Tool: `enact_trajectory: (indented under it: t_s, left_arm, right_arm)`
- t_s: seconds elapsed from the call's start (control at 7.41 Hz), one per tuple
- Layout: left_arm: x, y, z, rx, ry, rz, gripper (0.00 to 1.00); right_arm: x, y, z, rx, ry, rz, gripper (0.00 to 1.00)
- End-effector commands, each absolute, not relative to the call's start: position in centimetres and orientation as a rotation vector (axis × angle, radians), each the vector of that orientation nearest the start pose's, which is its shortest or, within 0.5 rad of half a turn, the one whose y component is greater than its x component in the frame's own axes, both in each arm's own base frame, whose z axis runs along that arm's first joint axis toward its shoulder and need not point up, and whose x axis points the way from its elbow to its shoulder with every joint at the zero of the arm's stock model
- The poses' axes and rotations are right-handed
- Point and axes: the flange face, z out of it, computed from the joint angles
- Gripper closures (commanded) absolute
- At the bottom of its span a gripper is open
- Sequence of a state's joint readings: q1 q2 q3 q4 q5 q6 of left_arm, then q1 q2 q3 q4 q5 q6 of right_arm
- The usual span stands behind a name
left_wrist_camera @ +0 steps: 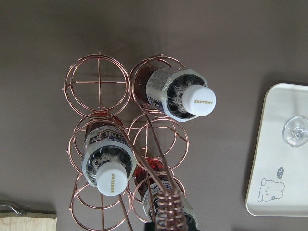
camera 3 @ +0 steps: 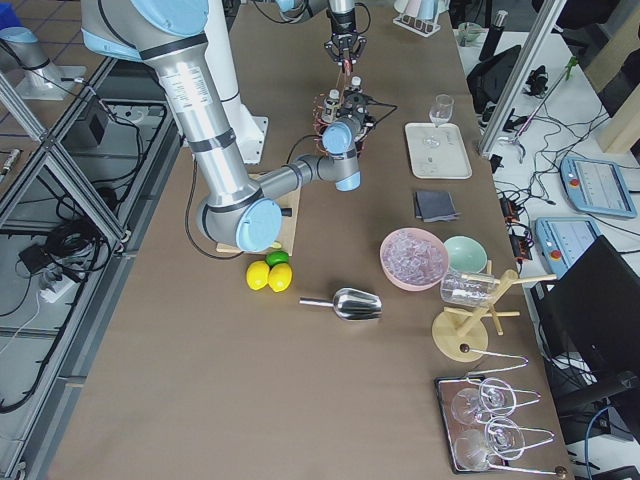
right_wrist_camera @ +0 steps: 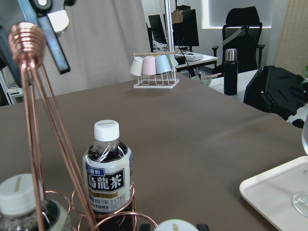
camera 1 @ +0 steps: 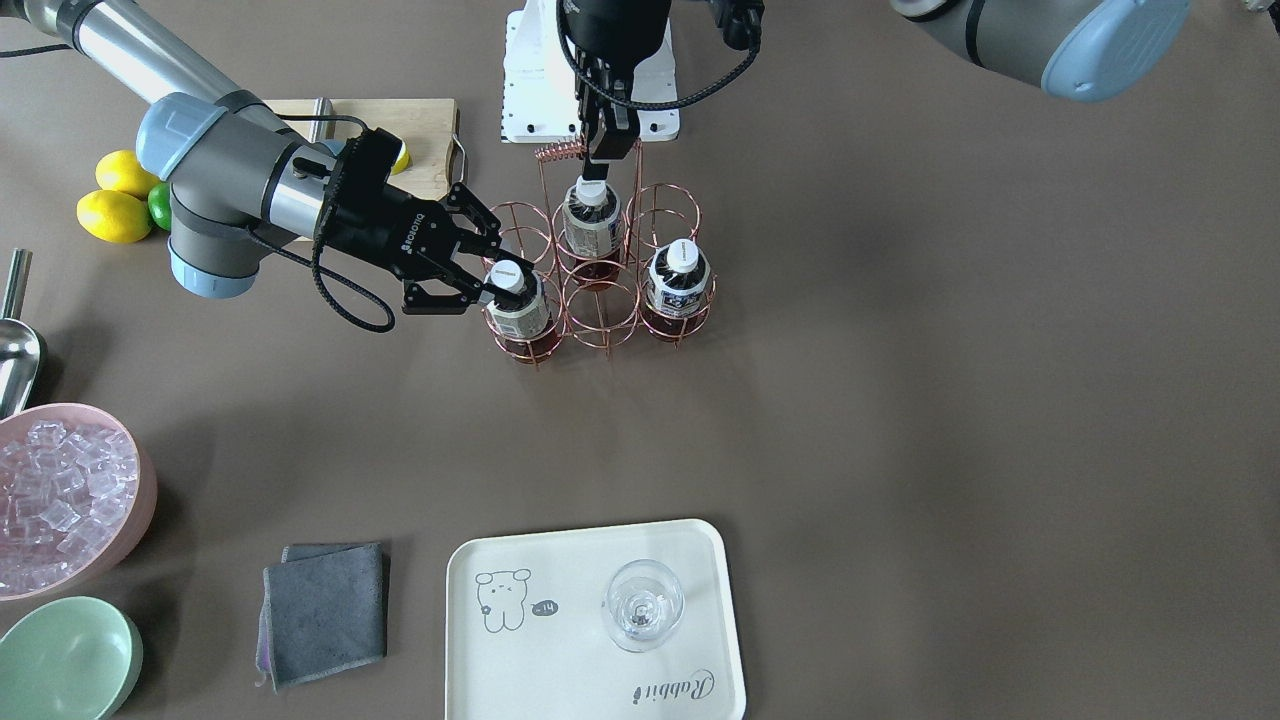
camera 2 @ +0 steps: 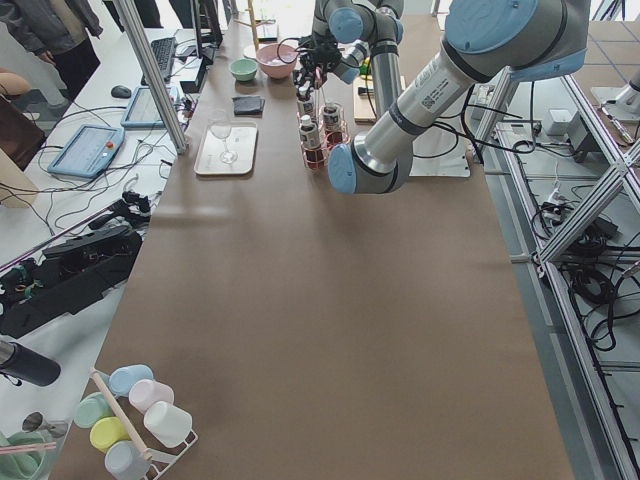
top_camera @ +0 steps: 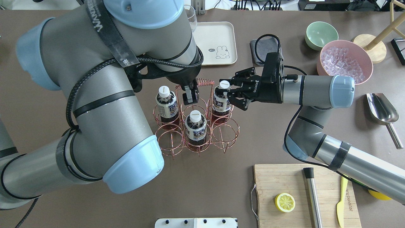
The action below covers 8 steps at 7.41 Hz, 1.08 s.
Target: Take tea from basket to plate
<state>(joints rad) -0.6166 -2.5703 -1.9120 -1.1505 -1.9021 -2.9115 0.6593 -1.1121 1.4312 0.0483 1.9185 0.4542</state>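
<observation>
Brown and matte, the desk (camera 1: 950, 400) carries a rose-gold copper wire basket (left_wrist_camera: 98, 83) of six rings near the robot. A cream-white rectangular plate with a bear drawing (camera 1: 560, 680) lies well apart from it, at the edge away from the robot. A clear stemmed glass (camera 1: 643, 605) stands on the plate beside the bear, so part of the plate is taken.

Three small clear bottles of dark tea stand upright in the rings. The one being gone for is the white-capped tea bottle (camera 1: 520, 310) in the end ring of the row nearer the plate, on the robot's right. The other two bottles (camera 1: 590, 225) (camera 1: 678, 285) fill a middle ring and the opposite end ring.

The right hand (top_camera: 228, 89) comes in sideways at cap height. Its fingers are spread part-way, one on each side of the white cap and neck. They look close to the cap, and have just closed on the bottle. The left hand (top_camera: 190, 95) hangs over the basket, its fingers drawn together on the coiled wire handle (camera 1: 560, 152), apparently steadying the rack.

By the look of it, the step in hand is the grasp, and the bottle has not left its ring. The bottle must next be lifted straight up until its base clears the ring, because a slanted pull would drag the light rack along. After that comes a carry across the desk to a bare part of the plate, away from the glass.
</observation>
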Motion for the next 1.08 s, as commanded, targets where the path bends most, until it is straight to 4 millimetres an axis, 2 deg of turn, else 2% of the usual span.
enact_trajectory:
  t_s: [0.0,0.4,0.67,0.94]
  left_arm:
    - [41.6,-41.7,-1.3,-0.694,0.844,-1.635,1.00]
    - [41.8,-41.8,-1.2,-0.696,0.839,-1.639,1.00]
    - [41.8,-41.8,-1.2,-0.696,0.839,-1.639,1.00]
    - [41.9,-41.8,-1.2,-0.695,0.836,-1.640,1.00]
  right_arm:
    - [-39.8,-45.9,27.0,1.338,-1.439,-0.629,1.00]
    - [-35.7,-46.4,22.3,1.316,-1.430,-0.619,1.00]
    - [-32.0,-48.0,20.2,1.319,-1.406,-0.589,1.00]
    - [-26.5,-52.1,17.4,1.344,-1.342,-0.525,1.00]
